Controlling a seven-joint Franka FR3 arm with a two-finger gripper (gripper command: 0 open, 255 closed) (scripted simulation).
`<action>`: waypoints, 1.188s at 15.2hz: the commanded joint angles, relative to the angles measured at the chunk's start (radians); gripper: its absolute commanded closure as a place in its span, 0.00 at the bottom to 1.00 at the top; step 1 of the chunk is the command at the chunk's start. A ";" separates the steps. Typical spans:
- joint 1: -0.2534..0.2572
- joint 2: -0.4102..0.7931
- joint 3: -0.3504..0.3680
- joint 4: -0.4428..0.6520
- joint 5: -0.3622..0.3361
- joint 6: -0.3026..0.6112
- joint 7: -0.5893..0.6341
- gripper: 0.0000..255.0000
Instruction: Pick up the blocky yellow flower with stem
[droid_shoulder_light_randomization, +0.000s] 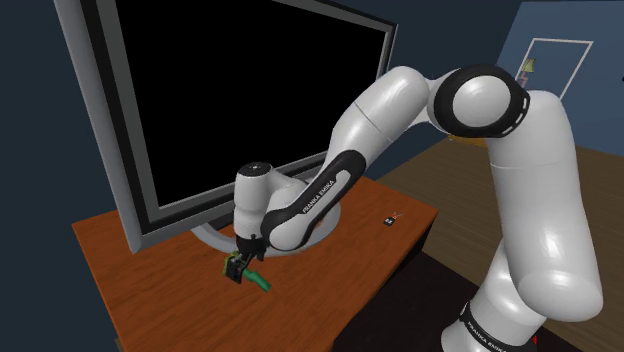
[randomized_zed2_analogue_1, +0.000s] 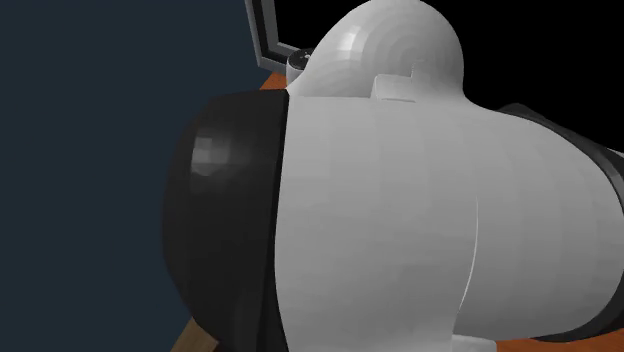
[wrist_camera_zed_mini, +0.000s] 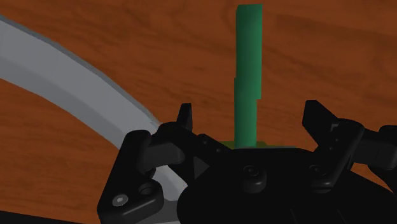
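Wrist view: the hand (wrist_camera_zed_mini: 251, 121) is seen set wide, its two black fingers apart on either side of the green stem of the blocky flower (wrist_camera_zed_mini: 247, 70), with neither touching it; nothing is held. The flower lies on the brown table (wrist_camera_zed_mini: 331, 51), just beside the grey curved foot (wrist_camera_zed_mini: 70, 76) of the screen, with its stem pointing away from the hand. The fingers are best closed slowly and squarely across the stem, so that the thin piece is not pushed sideways before any lift is attempted. In the shoulder view the arm (droid_shoulder_light_randomization: 330, 185) is stretched down and leftward, with the hand pointed steeply at the table.
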 joint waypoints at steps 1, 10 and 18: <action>0.008 0.023 -0.010 0.008 -0.012 0.015 0.009 0.00; 0.014 0.041 -0.018 0.012 -0.021 0.028 0.015 1.00; -0.001 -0.004 0.003 0.003 0.003 -0.007 -0.002 1.00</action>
